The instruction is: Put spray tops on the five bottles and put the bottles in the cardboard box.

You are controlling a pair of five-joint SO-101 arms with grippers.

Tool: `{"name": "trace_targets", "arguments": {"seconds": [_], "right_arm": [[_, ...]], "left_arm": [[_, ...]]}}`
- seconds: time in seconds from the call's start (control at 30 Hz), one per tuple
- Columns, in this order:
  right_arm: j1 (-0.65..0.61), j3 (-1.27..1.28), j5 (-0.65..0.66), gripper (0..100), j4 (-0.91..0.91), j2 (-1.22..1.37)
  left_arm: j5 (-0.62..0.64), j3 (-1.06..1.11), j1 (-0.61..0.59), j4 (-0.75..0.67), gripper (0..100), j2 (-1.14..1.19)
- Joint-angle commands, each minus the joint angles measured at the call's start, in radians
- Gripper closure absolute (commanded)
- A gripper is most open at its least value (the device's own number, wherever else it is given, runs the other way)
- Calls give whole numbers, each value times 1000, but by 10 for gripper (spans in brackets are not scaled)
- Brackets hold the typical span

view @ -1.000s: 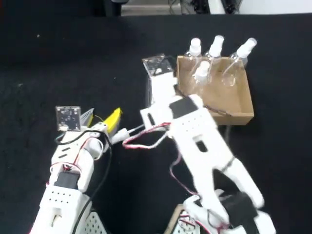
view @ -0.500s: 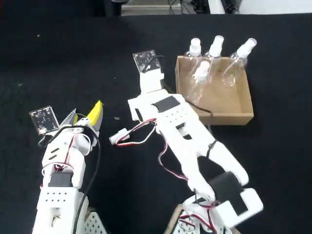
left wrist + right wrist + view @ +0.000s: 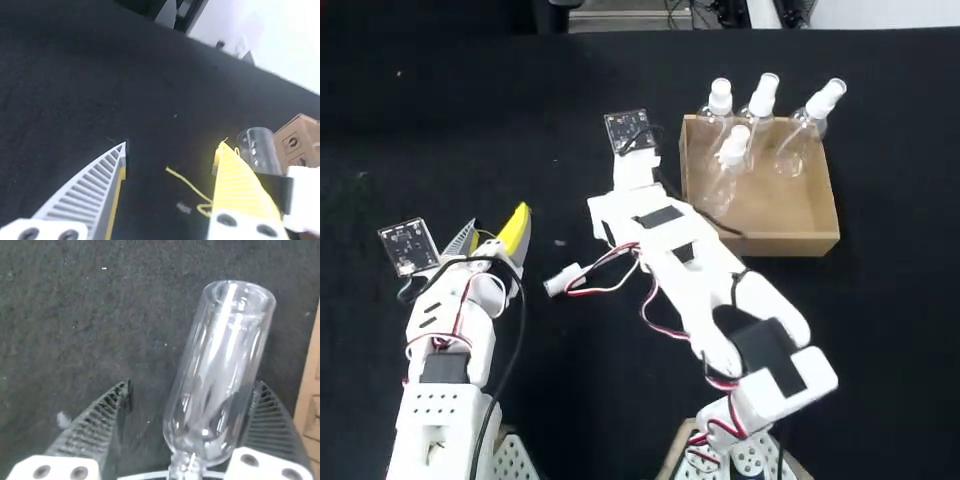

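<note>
The right gripper point(image 3: 192, 386) is spread wide around a clear bottle point(image 3: 220, 365), which touches one finger only and sits just beside the cardboard box point(image 3: 790, 215). The left gripper point(image 3: 172, 150) is held open and empty over the black table point(image 3: 75, 75). Four topped bottles point(image 3: 732, 150) are leaned inside the box.

You had a table point(image 3: 420, 110) draped in black cloth, with the cardboard box point(image 3: 790, 215) sitting on it toward the far right, a pale speck point(image 3: 558, 241) near the middle, and two arm bases point(image 3: 435, 440) at the near edge.
</note>
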Motion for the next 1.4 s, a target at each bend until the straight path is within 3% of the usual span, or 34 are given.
{"name": "trace_targets", "arguments": {"seconds": [0.0, 0.43, 0.6, 0.7, 0.93, 1.17, 1.37], "right_arm": [[20, -8, -9, 672, -66, 27], [28, -10, -3, 675, -106, 70], [20, -4, -3, 849, -100, 68], [17, -18, -2, 932, -31, 61], [25, -102, 51, 920, 210, 36], [25, -137, 164, 920, 505, -269], [25, 7, 330, 920, 542, -532]], "left_arm": [[9, -51, -7, -32, 729, -9], [8, -50, -5, -32, 729, -14], [8, -50, -5, -32, 729, -12], [8, -50, -5, -32, 729, -12], [8, -50, -5, -32, 729, -12], [6, -50, 18, -32, 729, -15], [-31, -27, 50, -38, 729, -17]]}}
